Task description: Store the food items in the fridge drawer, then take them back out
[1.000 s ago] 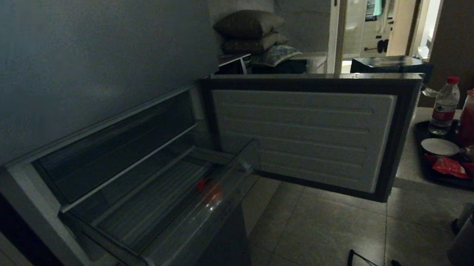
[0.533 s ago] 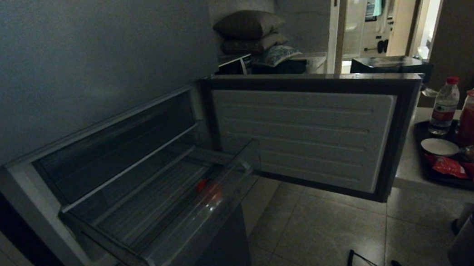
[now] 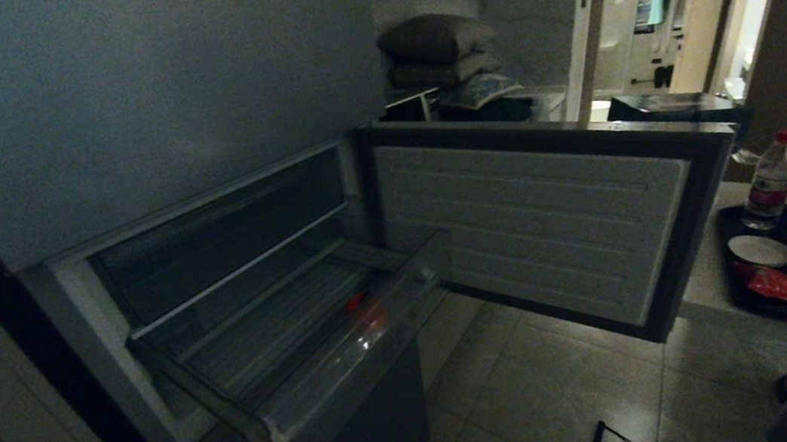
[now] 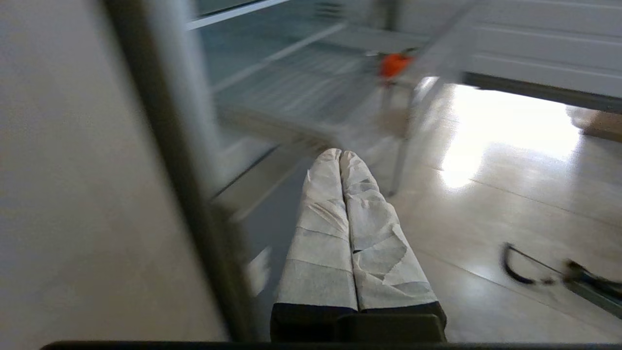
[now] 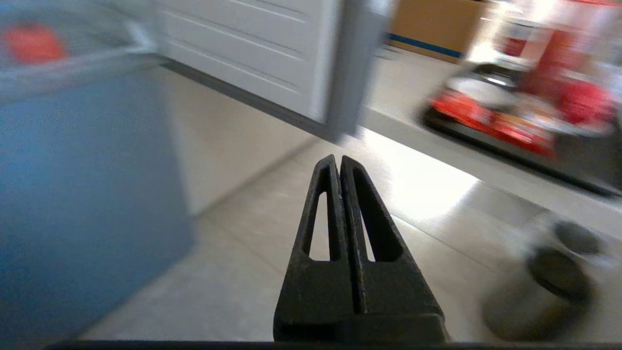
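My right claw (image 5: 340,163) is clenched empty over the floor, the red food item (image 3: 371,314) lies ahead and leftward in the open fridge drawer (image 3: 323,382), my left claw (image 4: 340,155) equally clenched.

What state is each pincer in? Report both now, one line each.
Left pincer: closed, holding nothing, low beside the fridge drawer.
Right pincer: closed, holding nothing, above the floor.

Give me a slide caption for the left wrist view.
Shut white-wrapped left gripper above pale floor tiles, facing pulled-out clear-plastic fridge drawer holding orange-red food.
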